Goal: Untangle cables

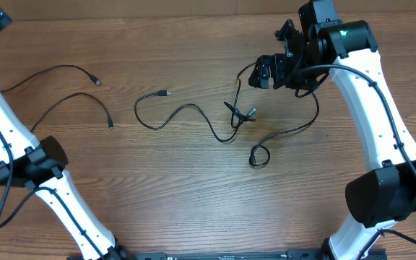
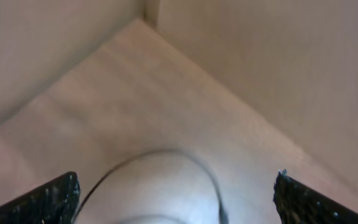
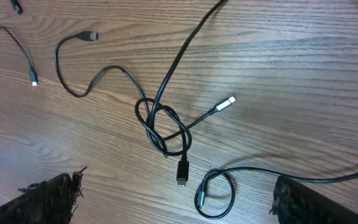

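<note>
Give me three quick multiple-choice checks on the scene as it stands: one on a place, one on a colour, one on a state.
1. Where does the knot lie?
A) beside the left arm's base
B) close to the right hand
C) at the table's front edge

2. What colour are the cables?
A) white
B) red
C) black

3. How is the right hand?
A) open, holding nothing
B) shut on the knot
C) shut on a plug

Answers:
1 B: the overhead view shows the knot on the table right by that hand.
2 C: every cord is black against the brown wood.
3 A: in the right wrist view its fingers stand wide apart, and the knot lies on the table, touching neither.
</note>
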Controlling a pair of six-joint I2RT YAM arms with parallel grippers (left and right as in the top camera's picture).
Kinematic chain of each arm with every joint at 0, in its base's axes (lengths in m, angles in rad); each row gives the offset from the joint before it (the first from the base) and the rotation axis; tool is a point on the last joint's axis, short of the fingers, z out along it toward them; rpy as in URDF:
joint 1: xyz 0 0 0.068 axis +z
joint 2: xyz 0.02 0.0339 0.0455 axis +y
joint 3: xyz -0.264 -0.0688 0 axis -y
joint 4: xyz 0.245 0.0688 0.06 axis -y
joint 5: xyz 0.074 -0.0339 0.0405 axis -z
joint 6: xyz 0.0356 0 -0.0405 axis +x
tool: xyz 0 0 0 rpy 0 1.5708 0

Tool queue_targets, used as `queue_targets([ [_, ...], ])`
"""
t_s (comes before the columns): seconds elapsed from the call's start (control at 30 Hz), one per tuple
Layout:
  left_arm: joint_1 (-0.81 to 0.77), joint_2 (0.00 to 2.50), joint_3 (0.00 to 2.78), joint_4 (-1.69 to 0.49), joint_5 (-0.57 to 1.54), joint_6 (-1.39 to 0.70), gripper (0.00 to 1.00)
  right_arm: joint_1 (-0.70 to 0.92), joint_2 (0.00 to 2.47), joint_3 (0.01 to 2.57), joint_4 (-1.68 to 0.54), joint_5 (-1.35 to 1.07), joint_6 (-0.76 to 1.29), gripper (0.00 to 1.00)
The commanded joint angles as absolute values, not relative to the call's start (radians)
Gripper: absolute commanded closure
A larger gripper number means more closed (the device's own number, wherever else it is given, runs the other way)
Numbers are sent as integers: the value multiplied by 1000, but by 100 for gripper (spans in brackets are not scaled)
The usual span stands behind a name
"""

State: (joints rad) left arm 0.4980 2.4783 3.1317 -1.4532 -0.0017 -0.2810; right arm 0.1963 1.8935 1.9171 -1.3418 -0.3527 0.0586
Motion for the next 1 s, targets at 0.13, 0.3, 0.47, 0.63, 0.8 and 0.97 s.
queue_targets([
  [0.13, 484, 2525, 3060, -1690, 33, -254, 0, 196, 1876, 1917, -1338, -391, 54, 0],
  [0.3, 484, 2523, 2975, -1690, 18, -295, 0, 196, 1876, 1917, -1340, -391, 54, 0],
  [0.47, 484, 2516, 2962, -1690, -54, -313, 1, 196, 1876, 1917, -1339, -390, 47, 0],
  [0.63, 484, 2426, 2948, -1690, 43, -231, 0, 196, 1876, 1917, -1336, -390, 46, 0],
  [0.8, 482, 2198, 2738, -1690, 99, -233, 0, 196, 1876, 1917, -1336, -390, 46, 0],
  [0.97, 484, 1968, 2367, -1690, -36, -306, 1, 196, 1876, 1916, -1314, -390, 46, 0],
])
